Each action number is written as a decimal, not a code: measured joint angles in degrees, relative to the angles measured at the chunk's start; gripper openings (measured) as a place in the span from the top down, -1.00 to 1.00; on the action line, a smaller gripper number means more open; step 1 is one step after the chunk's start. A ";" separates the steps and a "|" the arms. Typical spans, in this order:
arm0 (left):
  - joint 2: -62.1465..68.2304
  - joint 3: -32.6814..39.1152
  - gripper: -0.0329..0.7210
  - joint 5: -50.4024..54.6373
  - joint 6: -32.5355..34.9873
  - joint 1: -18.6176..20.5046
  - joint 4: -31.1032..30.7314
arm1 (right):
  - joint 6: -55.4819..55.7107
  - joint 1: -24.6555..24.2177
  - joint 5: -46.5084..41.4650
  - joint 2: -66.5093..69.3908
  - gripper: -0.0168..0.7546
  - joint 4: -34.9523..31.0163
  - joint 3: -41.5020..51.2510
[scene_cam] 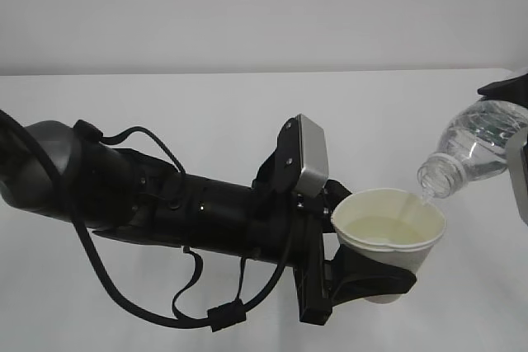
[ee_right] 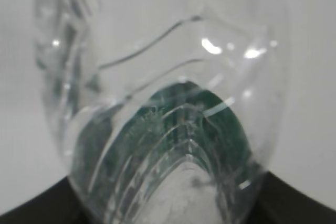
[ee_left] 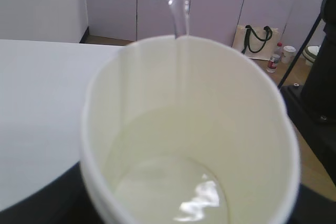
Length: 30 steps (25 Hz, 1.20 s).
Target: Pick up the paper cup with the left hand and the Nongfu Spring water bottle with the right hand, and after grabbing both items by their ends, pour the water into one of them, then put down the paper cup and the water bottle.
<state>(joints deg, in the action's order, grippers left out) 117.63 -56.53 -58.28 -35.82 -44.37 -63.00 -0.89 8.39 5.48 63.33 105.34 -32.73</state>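
Surface: a white table [scene_cam: 206, 121] fills the exterior view below a plain pale wall [scene_cam: 247, 6].
Background: the left wrist view shows, at its upper right, pale panelled doors, a cream bag with dark handles [ee_left: 255, 39] on the floor and a small bottle [ee_left: 272, 59] beside it.
Left hand: the left hand [scene_cam: 363, 274], a bulky black arm with looping cables and a silver-grey block, reaches from the left edge toward the lower centre-right of the exterior view; its black fingers are clamped around the lower body of the paper cup.
Paper cup: the paper cup [scene_cam: 389, 224] is held above the table at the lower right of centre, rim squeezed slightly out of round, about half full of water.
Right hand: the right hand [scene_cam: 518, 150] shows only at the right edge; its jaws hold the base end of the bottle.
Bottle: the Nongfu Spring water bottle [scene_cam: 474, 146] is tilted neck-down toward the lower left, mouth just above the cup's right rim.
Water: 1 thin stream [ee_left: 180, 14] falls from the mouth into the cup.
Right wrist view: the ribbed clear body and green label [ee_right: 178, 124] fill the frame.
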 joint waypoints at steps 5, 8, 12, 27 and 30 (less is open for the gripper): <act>0.00 0.00 -0.34 0.00 0.00 0.00 0.00 | 0.00 0.00 0.00 0.00 -0.10 0.00 0.00; 0.00 0.00 -0.34 0.00 0.00 0.00 0.00 | -0.09 0.00 0.00 0.00 -0.10 0.00 0.00; 0.00 0.00 -0.34 0.00 0.00 0.00 0.00 | -0.09 0.00 0.00 0.00 -0.10 0.00 0.00; 0.00 0.00 -0.34 0.13 0.00 0.00 0.00 | -0.13 0.00 0.00 0.00 -0.10 0.00 0.00; 0.00 0.00 -0.34 0.13 0.00 0.00 0.00 | -0.13 0.00 0.00 0.00 -0.10 0.00 0.00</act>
<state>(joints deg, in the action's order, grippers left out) 117.63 -56.53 -58.15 -35.82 -44.37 -63.00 -1.02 8.39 5.48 63.33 105.34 -32.73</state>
